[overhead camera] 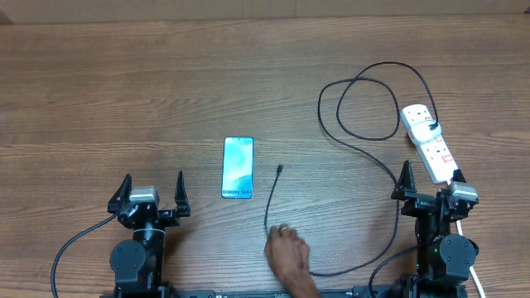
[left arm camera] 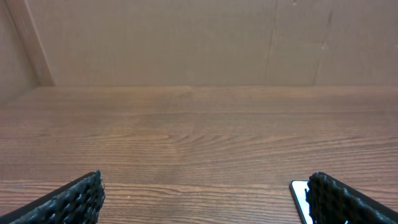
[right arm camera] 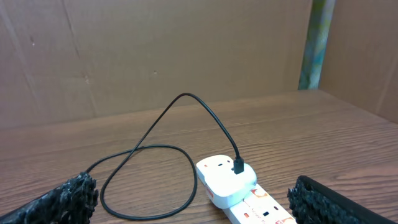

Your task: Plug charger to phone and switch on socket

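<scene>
Left gripper [overhead camera: 152, 190] is fully open and empty, near the front edge, left of the phone [overhead camera: 238, 168]. Right gripper [overhead camera: 431, 186] is also fully open and empty, right at the near end of the socket [overhead camera: 429, 136]. Phone lies flat, screen up, mid-surface [overhead camera: 124, 99]. Charger [overhead camera: 279, 171] plug sits in the socket's far outlet. The cable loops across and its free tip lies just right of the phone, not touching it. I see a hand [overhead camera: 287, 251] on the cable by the front edge.
</scene>
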